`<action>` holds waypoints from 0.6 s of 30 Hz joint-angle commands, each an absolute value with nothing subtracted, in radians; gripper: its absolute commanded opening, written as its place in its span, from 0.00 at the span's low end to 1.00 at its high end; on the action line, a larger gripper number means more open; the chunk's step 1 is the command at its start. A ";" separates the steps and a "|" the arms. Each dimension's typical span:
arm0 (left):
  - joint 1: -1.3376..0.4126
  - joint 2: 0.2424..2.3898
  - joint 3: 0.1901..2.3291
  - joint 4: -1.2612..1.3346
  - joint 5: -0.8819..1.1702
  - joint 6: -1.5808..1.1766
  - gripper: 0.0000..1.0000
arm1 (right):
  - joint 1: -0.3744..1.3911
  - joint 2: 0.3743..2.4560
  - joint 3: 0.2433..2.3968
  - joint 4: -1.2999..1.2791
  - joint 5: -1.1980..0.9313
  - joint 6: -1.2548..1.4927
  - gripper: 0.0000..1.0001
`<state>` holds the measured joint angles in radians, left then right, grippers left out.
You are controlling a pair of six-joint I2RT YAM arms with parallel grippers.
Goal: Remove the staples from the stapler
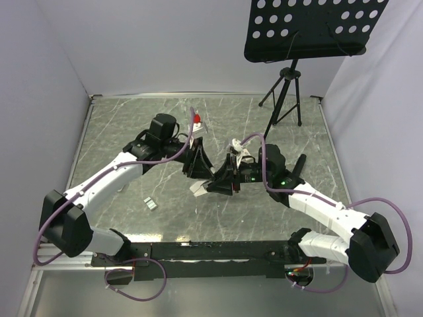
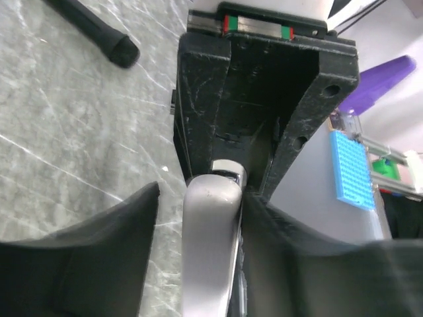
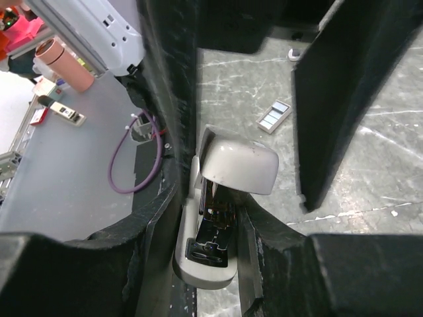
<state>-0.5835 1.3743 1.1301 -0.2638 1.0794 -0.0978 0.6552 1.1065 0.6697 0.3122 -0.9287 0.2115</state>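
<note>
The left hand point(image 2: 201, 198) straddles the raised white arm of the stapler point(image 3: 228, 165), fingers apart, with a gap showing on one side. The stapler is over the middle of the worktop point(image 1: 132, 125), hinged open, its base clamped between the narrowed fingers of the right hand point(image 3: 206, 214).

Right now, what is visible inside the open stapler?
The stapler has its white top arm lifted; inside shows a dark metal channel with a black part at its near end. The lifted arm covers the channel's far part, and whether staples remain cannot be told.
</note>
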 commanded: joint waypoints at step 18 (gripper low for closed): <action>-0.301 1.125 0.858 0.149 0.816 -0.538 0.01 | 0.548 1.069 0.598 0.566 -0.772 0.399 0.00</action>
<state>-0.3370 1.1873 0.9257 -0.0105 1.0405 -0.3969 0.5838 1.1137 0.6430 0.3981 -0.8745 0.2798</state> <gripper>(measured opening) 0.359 0.410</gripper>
